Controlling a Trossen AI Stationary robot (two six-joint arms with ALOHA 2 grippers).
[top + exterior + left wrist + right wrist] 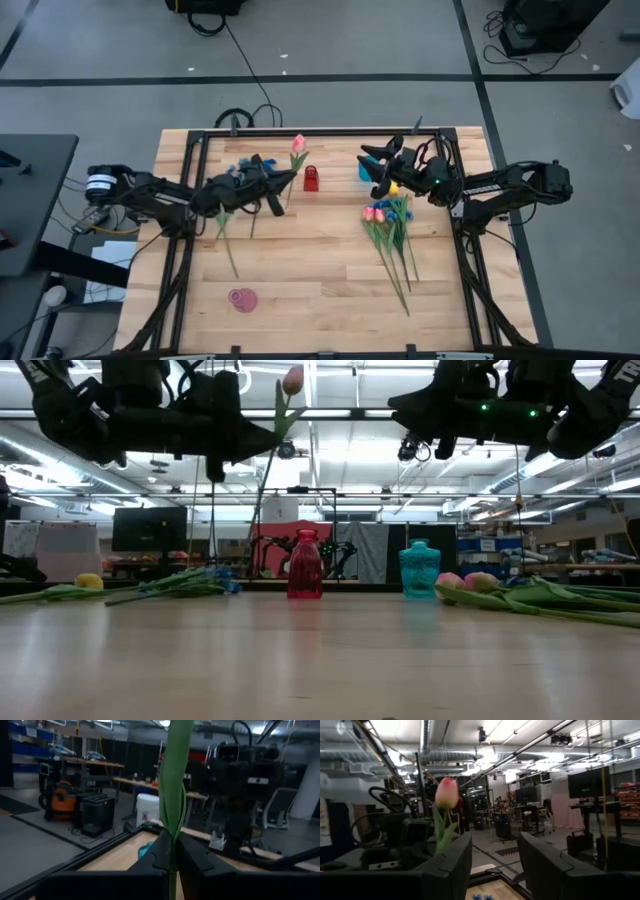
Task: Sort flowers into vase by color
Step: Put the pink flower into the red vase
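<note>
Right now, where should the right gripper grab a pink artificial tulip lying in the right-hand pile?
Grip the pink artificial tulip by its thin green stem, well below the head, the open right gripper coming from straight above, fingers across the stem. It lies flat; heads bunch with blue sprigs, while the stems fan apart lower down.

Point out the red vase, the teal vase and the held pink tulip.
red vase (pixel 304 565), low view, on its body.
teal vase (pixel 419 570), low view, on its body.
pink tulip (pixel 446 793), right wrist view, on its bloom.
</note>
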